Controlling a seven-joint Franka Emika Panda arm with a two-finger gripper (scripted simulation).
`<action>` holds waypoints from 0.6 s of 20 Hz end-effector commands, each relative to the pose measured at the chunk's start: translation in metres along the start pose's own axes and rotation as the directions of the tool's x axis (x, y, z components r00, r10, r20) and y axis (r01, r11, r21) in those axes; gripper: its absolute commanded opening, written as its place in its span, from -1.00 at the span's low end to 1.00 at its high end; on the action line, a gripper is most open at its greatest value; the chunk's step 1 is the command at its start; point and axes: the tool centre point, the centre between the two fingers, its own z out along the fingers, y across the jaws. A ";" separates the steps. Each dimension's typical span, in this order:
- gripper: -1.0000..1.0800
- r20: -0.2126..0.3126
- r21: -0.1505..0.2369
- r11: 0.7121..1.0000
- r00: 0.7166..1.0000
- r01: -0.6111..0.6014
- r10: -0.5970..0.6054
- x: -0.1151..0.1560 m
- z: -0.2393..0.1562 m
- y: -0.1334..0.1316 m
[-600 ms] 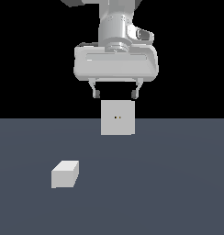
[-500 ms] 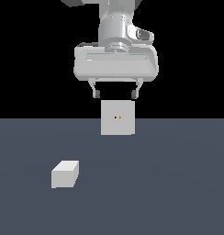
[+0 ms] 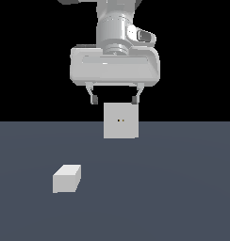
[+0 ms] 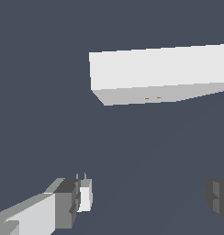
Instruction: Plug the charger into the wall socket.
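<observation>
Change since a moment ago: the gripper (image 3: pixel 114 100) has shifted slightly to the exterior view's left; charger (image 3: pixel 67 178) and socket (image 3: pixel 120 121) stand as before, so the pick-up is not yet begun.

Gripper: we find it spread wide, holding nothing, high above the floor (image 3: pixel 183 188).

Charger: lies on the floor, toward the exterior view's left, well apart from the socket.

Views: the wrist view alone shows the socket's thick top; beside one finger (image 4: pixel 68 202) sits a small white piece, perhaps the charger.

Wall socket (image 4: pixel 155 73) beyond wide-spread gripper (image 4: pixel 143 197)
</observation>
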 end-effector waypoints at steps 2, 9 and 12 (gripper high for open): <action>0.92 -0.008 -0.001 1.000 1.000 0.007 -0.007 -0.011 0.009 -0.009; 0.92 -0.033 -0.003 1.000 0.999 0.029 -0.029 -0.042 0.038 -0.034; 0.92 -0.045 -0.004 0.999 0.998 0.038 -0.038 -0.056 0.051 -0.045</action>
